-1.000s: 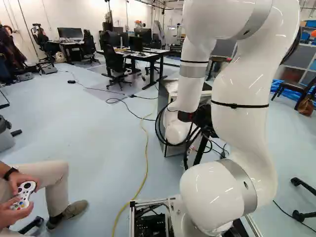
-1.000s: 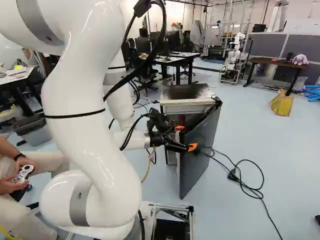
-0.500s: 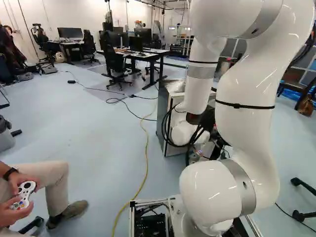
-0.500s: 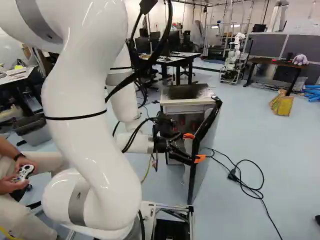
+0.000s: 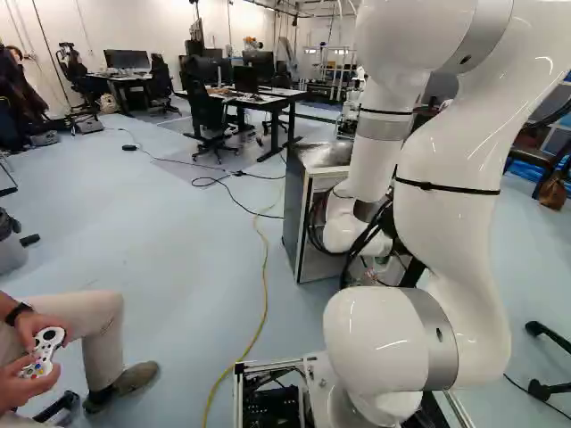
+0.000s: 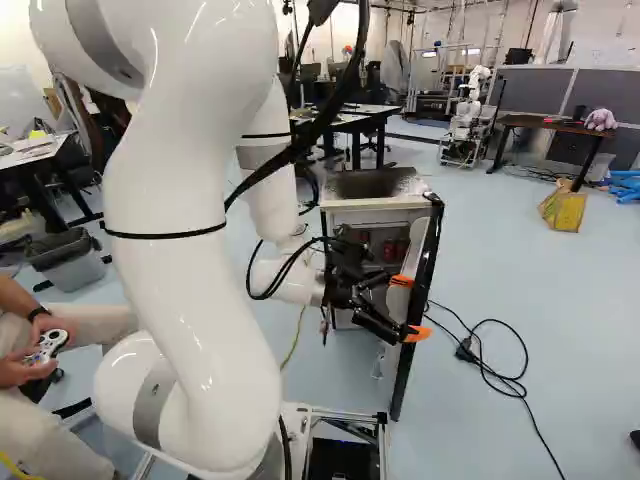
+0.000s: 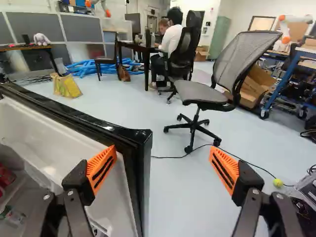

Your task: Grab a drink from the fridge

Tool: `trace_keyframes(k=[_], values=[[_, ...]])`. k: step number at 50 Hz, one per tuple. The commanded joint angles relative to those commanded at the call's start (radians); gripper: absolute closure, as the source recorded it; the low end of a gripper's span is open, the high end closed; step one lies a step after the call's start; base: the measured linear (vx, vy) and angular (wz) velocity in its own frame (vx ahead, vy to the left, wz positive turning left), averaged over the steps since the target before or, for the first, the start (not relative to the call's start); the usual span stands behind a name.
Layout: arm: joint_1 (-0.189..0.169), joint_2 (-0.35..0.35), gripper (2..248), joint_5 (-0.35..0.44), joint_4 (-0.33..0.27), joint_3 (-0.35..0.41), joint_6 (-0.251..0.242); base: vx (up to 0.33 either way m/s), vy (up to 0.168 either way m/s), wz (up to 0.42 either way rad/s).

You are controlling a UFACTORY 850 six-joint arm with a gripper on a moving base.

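Currently, the black two-finger claw (image 7: pixel 163 169) stands spread apart astride the edge of the black-rimmed white fridge door (image 7: pixel 74 140), where lateral overtravel may swing it closed.

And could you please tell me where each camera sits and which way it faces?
Left base view: behind the arm, to its left, looking ahead and down at the fridge; much of the arm shows.
Right base view: behind the arm, to its right, facing likewise; gripper and arm show at the open fridge door.
Wrist view: on the wrist, looking past the door; the gripper's open fingers show.
Both base views share arm and fridge.
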State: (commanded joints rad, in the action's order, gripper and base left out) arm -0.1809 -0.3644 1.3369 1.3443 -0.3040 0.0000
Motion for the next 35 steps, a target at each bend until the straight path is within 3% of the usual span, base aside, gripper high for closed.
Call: trace_keyframes(k=[35], values=[[-0.192,-0.097,3,0.0,0.0,-0.179,0.0,0.0,0.0,0.0]])
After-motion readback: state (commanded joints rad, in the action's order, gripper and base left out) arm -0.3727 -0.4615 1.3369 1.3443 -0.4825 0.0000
